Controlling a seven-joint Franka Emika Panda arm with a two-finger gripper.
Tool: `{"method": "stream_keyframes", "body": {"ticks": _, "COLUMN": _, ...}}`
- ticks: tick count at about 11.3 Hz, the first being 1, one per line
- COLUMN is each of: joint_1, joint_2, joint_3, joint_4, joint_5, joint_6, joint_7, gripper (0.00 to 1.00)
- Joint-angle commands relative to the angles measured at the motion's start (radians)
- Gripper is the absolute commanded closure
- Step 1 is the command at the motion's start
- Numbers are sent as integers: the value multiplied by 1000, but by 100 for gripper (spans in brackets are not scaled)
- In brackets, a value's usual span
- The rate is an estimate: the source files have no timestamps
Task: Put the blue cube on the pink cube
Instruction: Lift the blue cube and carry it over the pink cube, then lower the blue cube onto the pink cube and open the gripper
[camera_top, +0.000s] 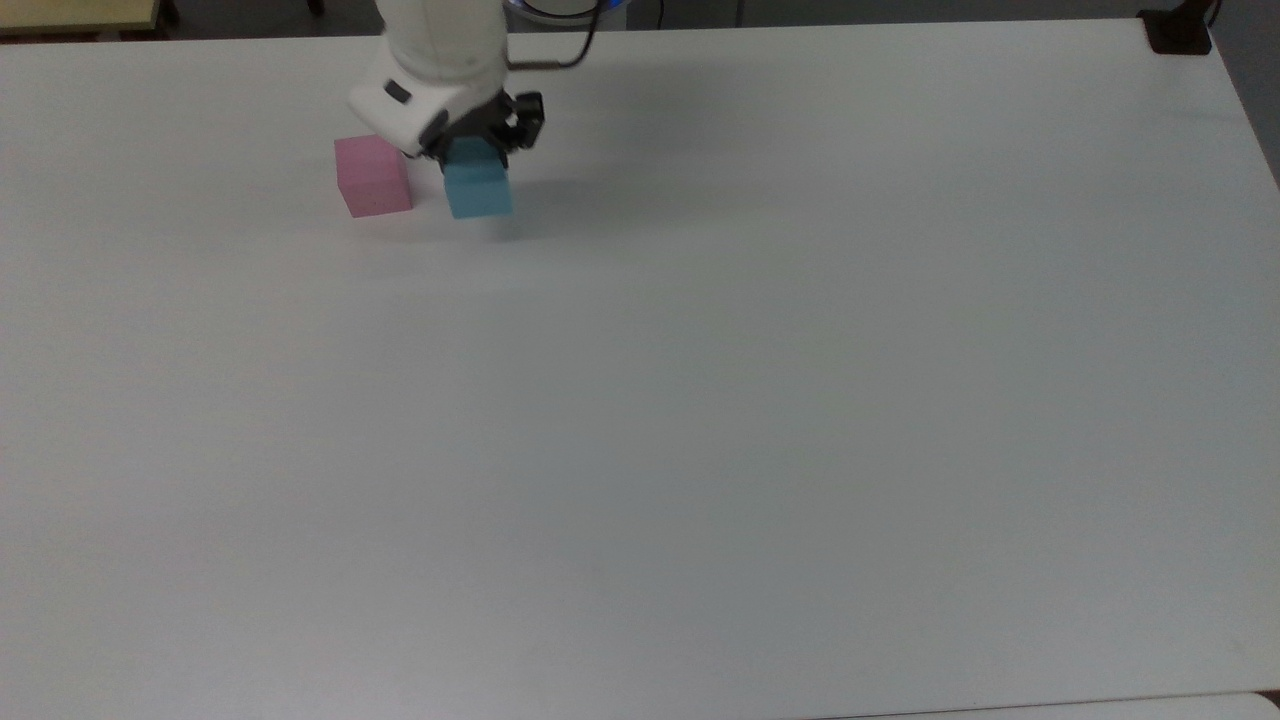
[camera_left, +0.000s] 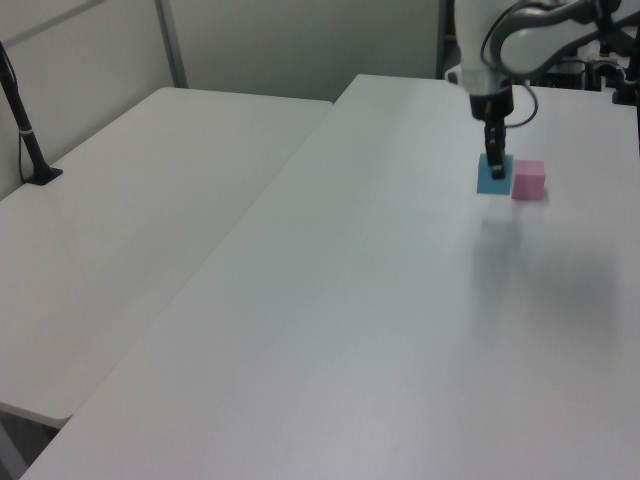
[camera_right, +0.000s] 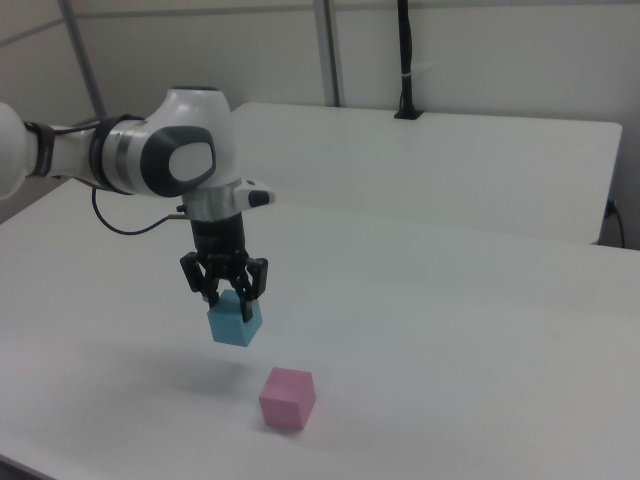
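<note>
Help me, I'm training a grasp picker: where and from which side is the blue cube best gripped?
From straight above, fingers on two opposite vertical faces near the top. The blue cube has flat plain sides, and the gripper already holds it that way, lifted clear of the table beside the pink cube.

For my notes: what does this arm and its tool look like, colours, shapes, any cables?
The arm has rounded, glossy white shells with dark grey rings and caps at the joints. A thin black cable loops beside the wrist. The tool is black, with two short fingers beneath a white flange that carries a small dark oval button.
</note>
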Motion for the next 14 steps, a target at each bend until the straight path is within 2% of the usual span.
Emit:
{"method": "stream_keyframes", "body": {"ticks": 1, "joint_1": -52, "joint_2": -41, "joint_3": -10, "joint_4": -20, "joint_5": -19, "joint_6": -27, "joint_7": -123, "gripper": 52}}
{"method": "stream_keyframes", "body": {"ticks": 5, "joint_1": -132, "joint_2": -40, "joint_3": -13, "joint_4": -46, "joint_5": -123, "joint_6": -25, "joint_7": -159, "gripper": 51}}
{"method": "stream_keyframes", "body": {"ticks": 10, "joint_1": -169, "joint_2": -40, "joint_3": -16, "joint_4": -72, "joint_5": -142, "joint_6": -17, "joint_7": -176, "gripper": 45}}
{"method": "stream_keyframes", "body": {"ticks": 14, "joint_1": -171, "joint_2": -32, "joint_3": -19, "joint_4": -73, "joint_5": -144, "joint_6": -16, "joint_7": -166, "gripper": 27}}
